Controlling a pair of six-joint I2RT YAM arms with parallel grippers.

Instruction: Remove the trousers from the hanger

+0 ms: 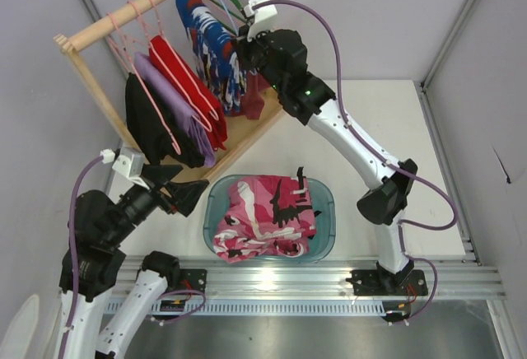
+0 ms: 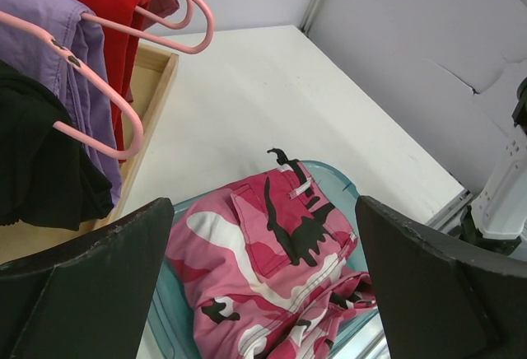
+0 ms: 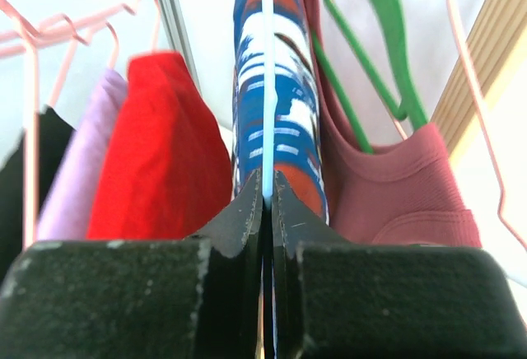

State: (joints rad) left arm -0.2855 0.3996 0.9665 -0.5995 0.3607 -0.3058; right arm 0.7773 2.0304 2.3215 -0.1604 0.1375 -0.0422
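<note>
Grey walls close in a white tabletop point(image 1: 395, 128), with a wooden rack point(image 1: 90, 79) standing toward eleven o'clock in the top view and a teal basin point(image 1: 325, 198) holding a camouflage garment point(image 1: 263, 219) near six o'clock. On the rack's rail the trousers point(image 1: 210, 42) hang folded over the hanger point(image 3: 265, 87), squeezed between a red garment point(image 3: 156, 153) on their nine o'clock side and a dark-red tank top point(image 3: 395, 186) on a green hanger point(image 3: 370, 13) at three o'clock. The right gripper point(image 1: 247, 46) is up at the rack against the trousers, its jaws clenched tight, apparently on the thin pale wire that runs down the middle of the cloth in the wrist view. The left gripper point(image 1: 185, 194) hovers well above the table near eight o'clock with its jaws spread wide and nothing between them. The trousers look light, limp and easily bunched, so they will likely drape and drag rather than slide off in one piece, and may catch on the neighbouring clothes. The wire looks springy and slick, prone to twisting or swinging on the rail. A sensible hold seems to be a pinch of the hanging cloth below the bar, drawn sideways while the wire is steadied.
</note>
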